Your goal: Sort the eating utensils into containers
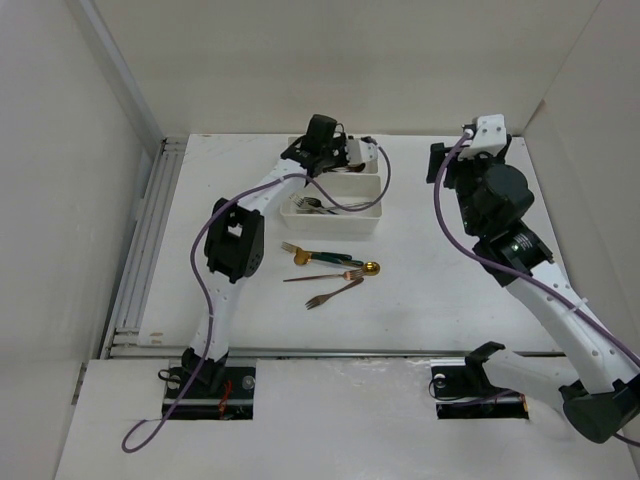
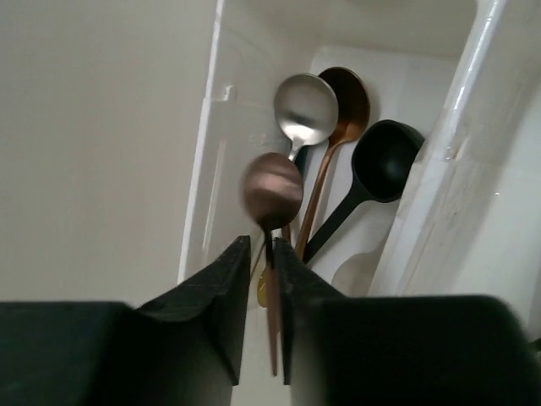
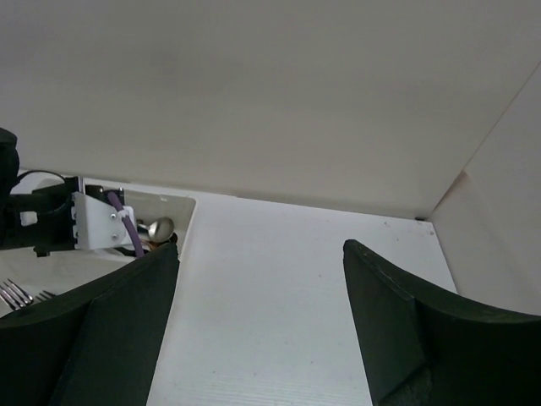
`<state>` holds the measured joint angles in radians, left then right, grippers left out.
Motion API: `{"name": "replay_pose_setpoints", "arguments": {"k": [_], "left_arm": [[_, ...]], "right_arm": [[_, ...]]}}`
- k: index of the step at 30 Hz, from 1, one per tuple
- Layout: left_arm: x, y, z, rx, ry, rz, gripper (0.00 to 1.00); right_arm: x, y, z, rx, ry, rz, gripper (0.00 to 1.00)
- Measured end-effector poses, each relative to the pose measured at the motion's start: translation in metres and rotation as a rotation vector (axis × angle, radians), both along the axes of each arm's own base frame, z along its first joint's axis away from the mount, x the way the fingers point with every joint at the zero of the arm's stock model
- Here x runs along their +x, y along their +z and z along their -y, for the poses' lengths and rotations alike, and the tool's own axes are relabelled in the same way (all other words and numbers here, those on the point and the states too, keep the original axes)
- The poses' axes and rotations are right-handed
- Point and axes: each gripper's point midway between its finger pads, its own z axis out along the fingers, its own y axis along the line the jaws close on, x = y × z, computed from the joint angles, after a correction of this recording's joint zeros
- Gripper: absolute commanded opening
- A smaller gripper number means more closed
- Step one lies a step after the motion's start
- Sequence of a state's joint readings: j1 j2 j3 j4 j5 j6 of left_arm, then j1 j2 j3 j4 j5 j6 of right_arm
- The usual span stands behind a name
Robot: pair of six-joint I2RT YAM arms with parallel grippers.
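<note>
Currently: left gripper (image 2: pixel 262 245) hanging over the far tray (image 2: pixel 243 110), jaws standing narrowly apart around a blurred brown spoon (image 2: pixel 273 193), grip impossible to tell. Right gripper (image 3: pixel 260 247) hovering above the table (image 3: pixel 279 338), jaws gaping wide, holding nothing.

White table (image 1: pixel 450 300): flat, matte, faintly ribbed in right wrist view. Plain off-white back wall (image 1: pixel 350 60) rises from far edge. Left wall (image 1: pixel 60 200) and right wall (image 1: pixel 600 150) close in sides, same pale panels. Slotted aluminium rail (image 1: pixel 140 250) runs along table's left edge, far to near. Second rail (image 1: pixel 350 352) lies across near edge. White board (image 1: pixel 340 420) nearest camera, two dark rectangular cut-outs in it.
</note>
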<state>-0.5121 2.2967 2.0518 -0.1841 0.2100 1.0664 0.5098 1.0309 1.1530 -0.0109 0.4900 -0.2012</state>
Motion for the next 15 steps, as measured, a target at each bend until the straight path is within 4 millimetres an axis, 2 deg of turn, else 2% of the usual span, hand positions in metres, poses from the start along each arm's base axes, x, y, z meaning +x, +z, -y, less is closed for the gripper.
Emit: {"name": "replay_pose_setpoints", "arguments": {"k": [1, 3, 6, 9, 11, 15], "left_arm": [[0.002, -0.001, -0.002, 0.0, 0.007, 0.004, 0.33], [0.006, 0.008, -0.001, -0.021, 0.019, 0.033, 0.52], [0.009, 0.025, -0.002, -0.073, 0.055, 0.075, 0.73], [0.003, 0.042, -0.008, -0.122, 0.1, 0.079, 0.78], [0.001, 0.063, -0.012, -0.18, 0.151, 0.084, 0.8], [-0.01, 0.112, -0.028, -0.337, 0.289, 0.07, 0.81]], "right_arm": [[0.0, 0.001, 0.0, -0.002, 0.002, 0.003, 0.86], [0.0, 0.002, -0.002, -0.005, 0.016, 0.006, 0.89], [-0.002, 0.004, -0.013, -0.014, 0.077, 0.013, 1.0], [-0.004, 0.003, -0.028, -0.03, 0.168, 0.012, 1.0], [-0.006, -0.001, -0.04, -0.048, 0.24, 0.003, 1.0], [-0.012, -0.029, -0.073, -0.167, 0.42, -0.087, 0.99]]}}
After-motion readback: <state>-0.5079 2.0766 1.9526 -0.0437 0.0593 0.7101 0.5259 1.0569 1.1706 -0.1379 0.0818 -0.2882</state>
